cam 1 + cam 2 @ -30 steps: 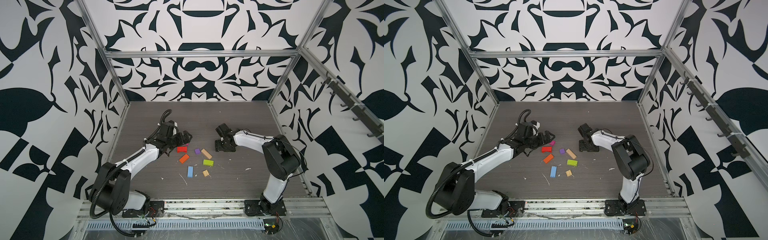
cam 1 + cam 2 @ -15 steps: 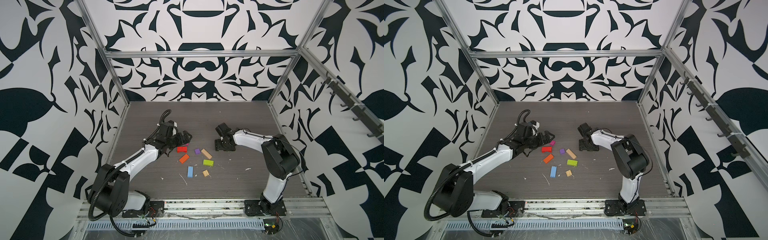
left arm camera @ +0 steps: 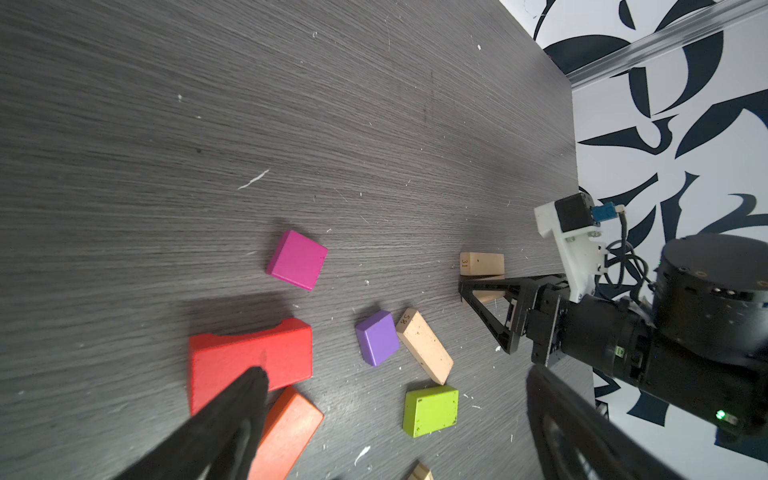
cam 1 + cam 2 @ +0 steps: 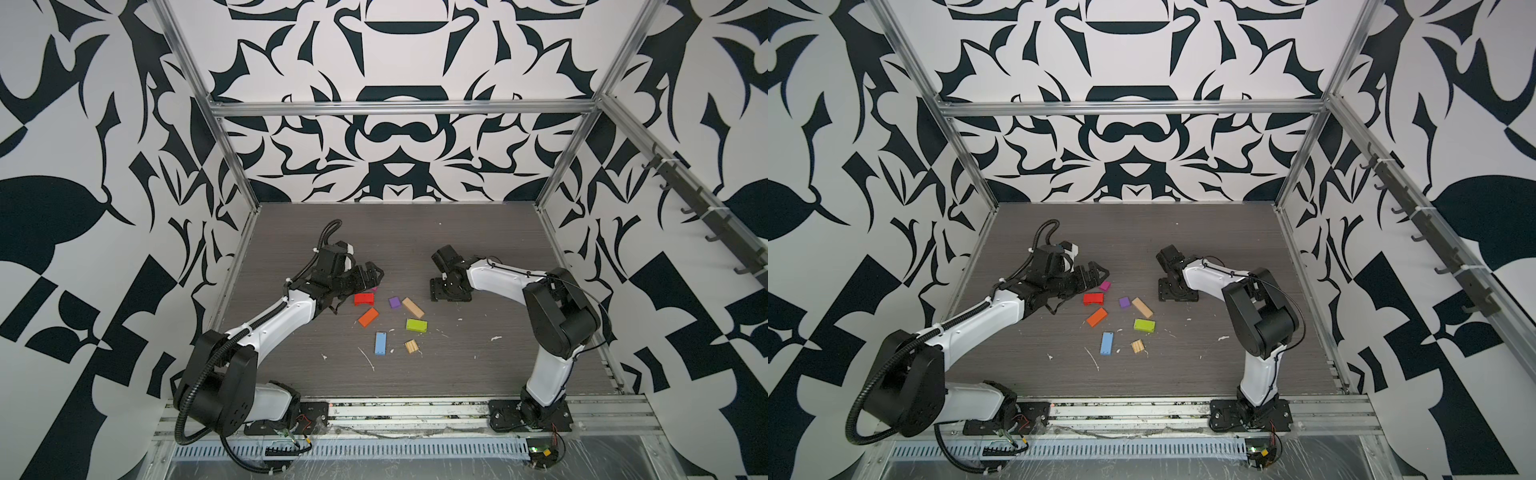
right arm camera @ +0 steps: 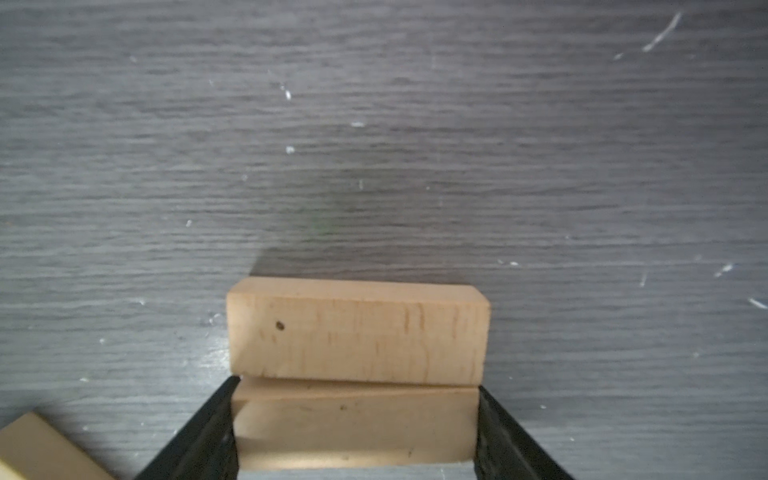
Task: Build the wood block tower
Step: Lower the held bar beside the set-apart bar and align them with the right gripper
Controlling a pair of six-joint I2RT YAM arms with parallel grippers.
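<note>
Our right hand [image 4: 451, 293] points down at the counter [image 4: 478, 365], its fingers pressed on both ends of a pale tan plank [image 5: 353, 428]. A 2nd tan plank [image 5: 357, 332] lies flush alongside it, and both are bare, flat wood. Our left hand [image 4: 370, 275] gapes wide and empty near the red block [image 4: 364, 298] and magenta cube [image 4: 1105, 285].

Tan plank [image 5: 37, 449] cut off (seemingly blurred).
</note>
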